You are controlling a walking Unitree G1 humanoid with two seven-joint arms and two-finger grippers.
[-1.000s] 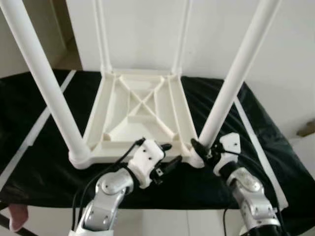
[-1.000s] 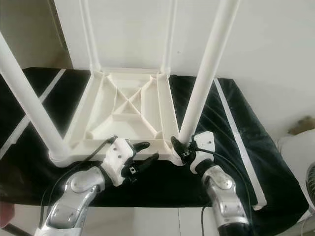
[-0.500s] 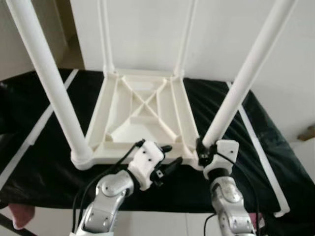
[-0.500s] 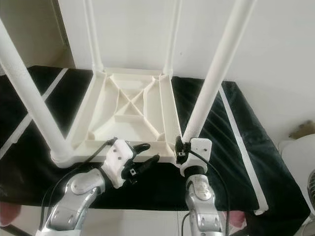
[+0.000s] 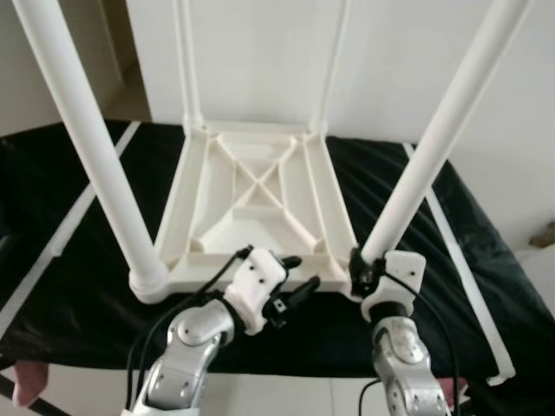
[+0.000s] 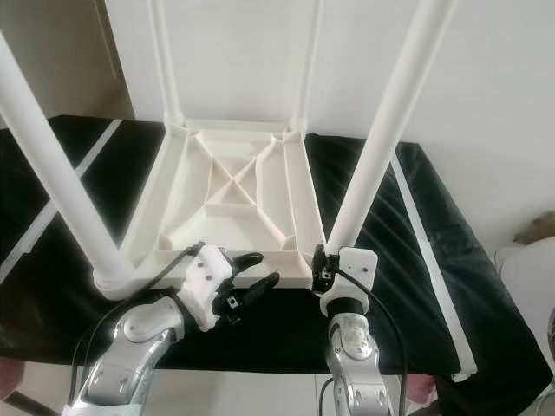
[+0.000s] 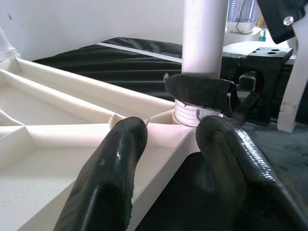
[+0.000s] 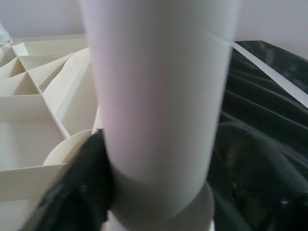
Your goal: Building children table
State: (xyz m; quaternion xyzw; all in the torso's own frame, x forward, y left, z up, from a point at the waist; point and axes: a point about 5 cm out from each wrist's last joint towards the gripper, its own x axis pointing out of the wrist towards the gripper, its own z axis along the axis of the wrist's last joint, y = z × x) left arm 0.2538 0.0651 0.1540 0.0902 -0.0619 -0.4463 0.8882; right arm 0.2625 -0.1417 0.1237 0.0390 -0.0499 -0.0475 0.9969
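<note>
White plastic formed one upturned children's table [image 5: 251, 195] on a black cloth [image 5: 69, 277], its ribbed underside up, four smooth round legs standing. The right gripper [image 5: 362, 267] clasped the base of the near right leg [image 5: 438, 139]. The left gripper [image 5: 295, 277] hovered at the near rim, fingers [image 7: 113, 163] moderately apart, holding nothing.

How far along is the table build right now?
Done: the upside-down tabletop on the black cloth has all four legs standing in its corners. In hand: the right end effector grips the base of the near right leg; the left end effector is open at the near edge. Left: seating that leg, then flipping the table.
</note>
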